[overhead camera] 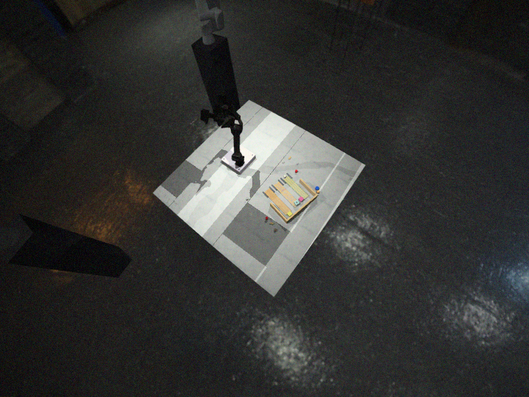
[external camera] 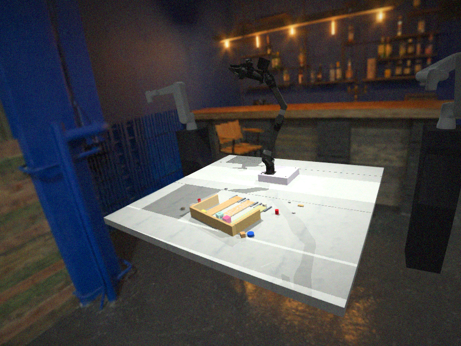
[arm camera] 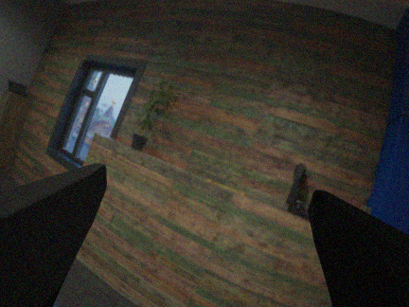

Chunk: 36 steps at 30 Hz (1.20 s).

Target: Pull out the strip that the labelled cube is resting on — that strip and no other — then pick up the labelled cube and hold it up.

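Observation:
My gripper point(external camera: 231, 70) point(arm camera: 211, 189) is open and empty, high above the table and far from the tray. A teal cube point(overhead camera: 296, 203) point(external camera: 219, 214) with a pale mark on top sits at the far end of the pale orange middle strip point(overhead camera: 285, 192); the mark is too small to read. A pink cube point(overhead camera: 301, 199) point(external camera: 227, 219) is close beside it, near the yellow patterned strip point(overhead camera: 297, 186). A yellow cube point(overhead camera: 289, 213) point(external camera: 204, 211) is at the end of the orange strip point(overhead camera: 277, 201) point(external camera: 226, 204). The exact contacts under the cubes are unclear.
A wooden-walled tray point(overhead camera: 308, 187) point(external camera: 212, 223) surrounds the strips' far ends; dark handles stick out towards the arm base point(overhead camera: 247, 154) point(external camera: 273, 178). Red pieces point(overhead camera: 296, 171) point(external camera: 276, 211), a blue disc point(overhead camera: 316, 187) point(external camera: 250, 234) and small bits lie around the tray.

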{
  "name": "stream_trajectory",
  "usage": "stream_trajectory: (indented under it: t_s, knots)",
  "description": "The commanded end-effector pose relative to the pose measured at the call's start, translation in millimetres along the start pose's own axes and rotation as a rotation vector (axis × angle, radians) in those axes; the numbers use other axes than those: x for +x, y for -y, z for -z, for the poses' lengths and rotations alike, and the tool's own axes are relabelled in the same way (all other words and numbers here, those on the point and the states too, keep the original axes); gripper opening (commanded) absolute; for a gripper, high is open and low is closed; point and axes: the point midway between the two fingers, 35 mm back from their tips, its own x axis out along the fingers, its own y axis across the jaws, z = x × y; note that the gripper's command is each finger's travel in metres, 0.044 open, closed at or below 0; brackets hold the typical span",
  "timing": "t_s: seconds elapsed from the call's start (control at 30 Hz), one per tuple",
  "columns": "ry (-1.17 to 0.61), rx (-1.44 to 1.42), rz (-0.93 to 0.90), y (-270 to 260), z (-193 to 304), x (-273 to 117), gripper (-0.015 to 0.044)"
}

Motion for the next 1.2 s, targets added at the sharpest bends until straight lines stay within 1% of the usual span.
stream_trajectory:
  t_s: [0.0,0.1,0.33,0.5,0.63,0.77,0.97,1.17]
  knots:
    - [-0.001,0.002,-0.002,0,1,0,0.0400]
    - [-0.012,0.039,-0.033,-6,9,8,0.0400]
    - [-0.082,0.163,-0.168,-43,52,33,0.0400]
    - [-0.185,0.226,-0.314,-95,102,45,0.0400]
    - [-0.270,0.259,-0.435,-143,142,43,0.0400]
    - [-0.363,0.301,-0.560,-194,181,26,0.0400]
    - [-0.494,0.327,-0.732,-263,234,-15,0.0400]
    - [-0.602,0.267,-0.906,-323,288,-77,0.0400]
